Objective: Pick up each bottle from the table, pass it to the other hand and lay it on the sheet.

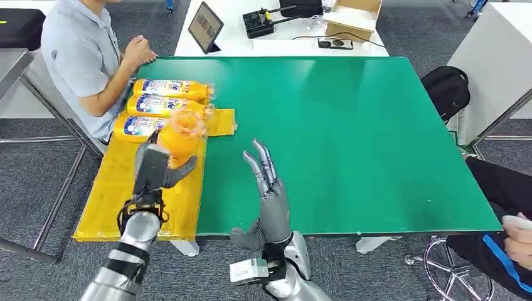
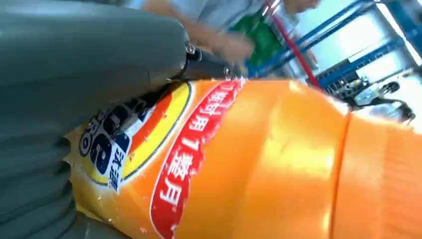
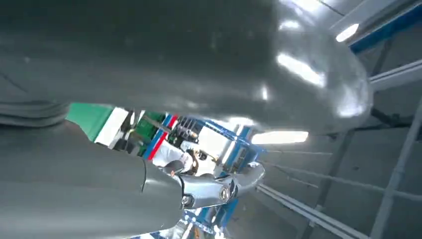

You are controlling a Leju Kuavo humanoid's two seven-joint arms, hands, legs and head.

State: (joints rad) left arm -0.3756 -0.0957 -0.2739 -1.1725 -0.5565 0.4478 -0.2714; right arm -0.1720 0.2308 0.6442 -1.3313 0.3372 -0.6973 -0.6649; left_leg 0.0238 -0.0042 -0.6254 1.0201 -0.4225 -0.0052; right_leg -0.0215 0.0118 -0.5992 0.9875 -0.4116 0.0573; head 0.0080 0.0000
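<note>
My left hand [image 1: 154, 168] grips an orange bottle [image 1: 180, 138] above the yellow sheet [image 1: 113, 194], which lies over the table's left edge. Up close, the left wrist view has the same orange bottle [image 2: 259, 164] with its red and blue label against my grey left hand [image 2: 74, 74]. Three more orange bottles lie side by side at the sheet's far end: one [image 1: 172, 89] farthest, one [image 1: 166, 105] in the middle, one [image 1: 139, 126] nearest. My right hand [image 1: 268, 191] is held upright over the green table [image 1: 351, 132], fingers straight and apart, holding nothing. Its grey fingers [image 3: 199, 59] loom large in the right wrist view.
A person in a grey shirt [image 1: 81, 59] sits at the table's far left corner, one hand near the bottles. Another person's hand [image 1: 517, 238] is at the right edge. A tablet [image 1: 205, 26], boxes and cables lie on the white table beyond. A black backpack [image 1: 446, 91] sits on the floor at right.
</note>
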